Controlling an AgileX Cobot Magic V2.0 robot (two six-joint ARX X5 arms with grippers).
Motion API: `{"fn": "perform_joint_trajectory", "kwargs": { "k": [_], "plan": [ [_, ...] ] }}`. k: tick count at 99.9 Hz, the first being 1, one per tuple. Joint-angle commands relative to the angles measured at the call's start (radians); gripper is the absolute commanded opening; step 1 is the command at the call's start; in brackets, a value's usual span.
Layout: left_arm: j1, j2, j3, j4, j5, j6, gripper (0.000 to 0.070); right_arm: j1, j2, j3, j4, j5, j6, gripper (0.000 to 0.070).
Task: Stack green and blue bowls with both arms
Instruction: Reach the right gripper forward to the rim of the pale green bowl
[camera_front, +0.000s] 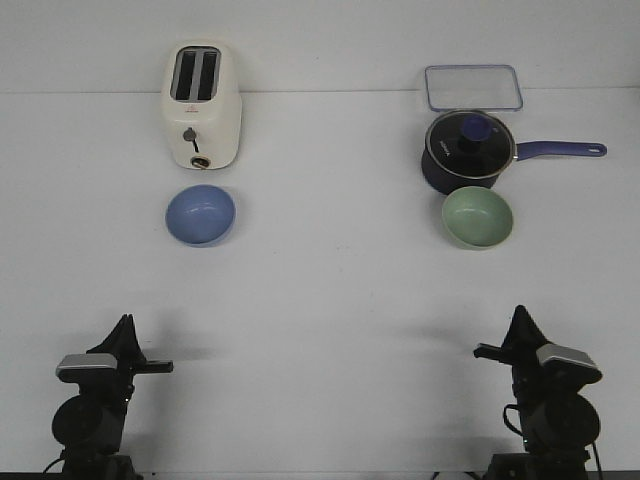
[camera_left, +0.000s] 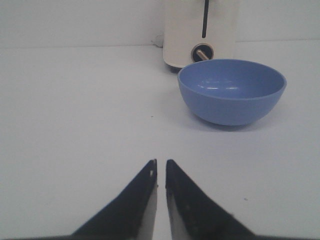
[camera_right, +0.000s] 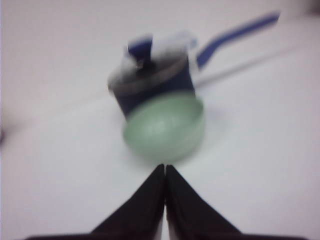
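The blue bowl (camera_front: 200, 215) sits upright on the white table, left of centre, just in front of the toaster; it also shows in the left wrist view (camera_left: 231, 91). The green bowl (camera_front: 478, 217) sits at the right, touching or nearly touching the saucepan behind it; the right wrist view shows it blurred (camera_right: 165, 127). My left gripper (camera_front: 125, 330) is at the near left, shut and empty (camera_left: 161, 162), well short of the blue bowl. My right gripper (camera_front: 520, 322) is at the near right, shut and empty (camera_right: 165, 166), short of the green bowl.
A cream toaster (camera_front: 201, 105) stands behind the blue bowl. A dark navy lidded saucepan (camera_front: 465, 150) with its long handle (camera_front: 560, 150) pointing right stands behind the green bowl. A clear rectangular container stands at the back right.
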Motion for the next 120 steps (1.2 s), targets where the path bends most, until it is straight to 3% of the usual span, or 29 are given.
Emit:
{"fn": "perform_joint_trajectory", "kwargs": {
  "k": [1,6,15,20,43,60,71,99,105,116,120],
  "plan": [
    [0.0,-0.002,-0.019,0.014,0.005,0.007,0.0015,0.001,0.119,0.122,-0.027,0.003,-0.002,0.0009],
    [0.0,-0.002,-0.019,0.014,0.005,0.007,0.0015,0.001,0.222,0.206,-0.059,0.001,-0.03,0.0084],
    [0.0,-0.002,-0.019,0.014,0.005,0.007,0.0015,0.001,0.419,0.35,-0.121,0.002,-0.064,0.0351],
    [0.0,-0.002,-0.019,0.014,0.005,0.007,0.0015,-0.002,0.531,0.426,-0.163,0.004,-0.069,0.0408],
    [0.0,-0.002,-0.019,0.014,0.005,0.007,0.0015,-0.064,1.011,0.733,-0.282,-0.007,-0.128,0.0408],
    [0.0,-0.002,-0.019,0.014,0.005,0.007,0.0015,-0.135,1.296,0.918,-0.339,-0.074,-0.129,0.0407],
    [0.0,-0.002,-0.019,0.014,0.005,0.007,0.0015,-0.166,1.438,1.003,-0.354,-0.138,-0.141,0.0406],
    [0.0,-0.002,-0.019,0.014,0.005,0.007,0.0015,-0.196,1.639,1.072,-0.326,-0.14,-0.155,0.0402],
    [0.0,-0.002,-0.019,0.014,0.005,0.007,0.0015,-0.196,1.658,1.072,-0.315,-0.14,-0.159,0.0363],
    [0.0,-0.002,-0.019,0.014,0.005,0.007,0.0015,-0.196,1.687,1.072,-0.303,-0.14,-0.162,0.0223],
    [0.0,-0.002,-0.019,0.015,0.005,0.007,0.0015,-0.196,1.689,1.072,-0.302,-0.14,-0.162,0.013]
  ]
}}
